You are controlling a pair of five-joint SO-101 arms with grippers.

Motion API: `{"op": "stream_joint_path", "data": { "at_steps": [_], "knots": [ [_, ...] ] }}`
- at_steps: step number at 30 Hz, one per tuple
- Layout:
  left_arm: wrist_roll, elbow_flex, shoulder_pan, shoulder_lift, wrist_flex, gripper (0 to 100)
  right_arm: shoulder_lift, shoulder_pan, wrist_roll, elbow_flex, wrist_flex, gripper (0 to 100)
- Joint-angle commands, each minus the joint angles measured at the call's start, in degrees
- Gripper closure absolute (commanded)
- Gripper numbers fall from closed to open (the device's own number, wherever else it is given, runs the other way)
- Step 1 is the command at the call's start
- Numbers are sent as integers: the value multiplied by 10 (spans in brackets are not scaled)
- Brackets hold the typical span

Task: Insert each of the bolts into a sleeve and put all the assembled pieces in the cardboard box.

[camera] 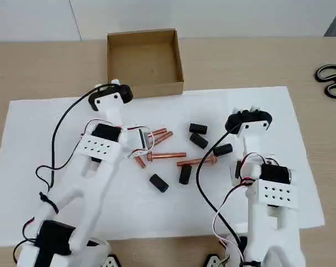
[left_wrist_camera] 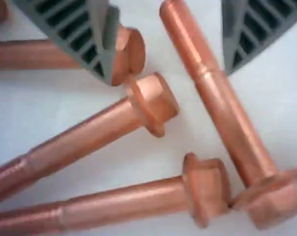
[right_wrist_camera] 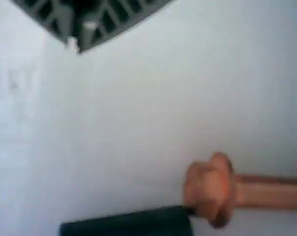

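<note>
**A:** What's the surface you're working on?
**B:** Your wooden table (camera: 45, 61) carries a white paper sheet (camera: 45, 122). The cardboard box (camera: 157, 88) sits at the sheet's far edge, and scissors (camera: 332, 80) lie off past your right arm.
**A:** And the parts?
**B:** Copper bolts (camera: 167, 156) and black sleeves (camera: 198, 128) lie loose on the sheet between your arms.
**A:** The left gripper (left_wrist_camera: 167, 73)?
**B:** Its fingers (left_wrist_camera: 89, 34) stand wide apart just over the bolts. One shank's end lies between them, and they grip nothing.
**A:** The right gripper (right_wrist_camera: 84, 24)?
**B:** It hangs above a bolt head beside a sleeve. You can't tell whether it's open or closed.
</note>
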Motion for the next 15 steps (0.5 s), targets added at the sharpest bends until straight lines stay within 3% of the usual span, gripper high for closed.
{"op": "stream_joint_path", "data": {
  "at_steps": [1, 5, 10, 15],
  "knots": [
    [5, 3, -22, -4, -25, 854, 0, 5, -6, -28, -8, 995],
    [18, 27, -33, -4, -57, 855, 0, 5, -6, -28, -8, 995],
    [93, 37, -33, -4, -66, 855, 0, 5, -7, -28, -8, 995],
    [98, 50, -32, -4, -94, 854, 0, 5, -7, -28, -8, 995]
  ]
}}
